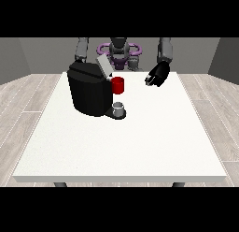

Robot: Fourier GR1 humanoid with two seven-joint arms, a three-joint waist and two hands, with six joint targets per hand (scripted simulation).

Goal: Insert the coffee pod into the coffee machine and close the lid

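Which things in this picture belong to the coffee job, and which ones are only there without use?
For the job:
- coffee machine
- its raised lid
- hand at the view's right, held above the table

Not used now:
- white table
- red thing at the machine
- small grey thing at the machine's base; I cannot tell whether it is the pod

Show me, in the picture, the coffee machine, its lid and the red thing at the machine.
coffee machine (88, 93), front view, on its black front body.
lid (104, 66), front view, on the raised grey flap.
red thing at the machine (118, 85), front view, on its side.
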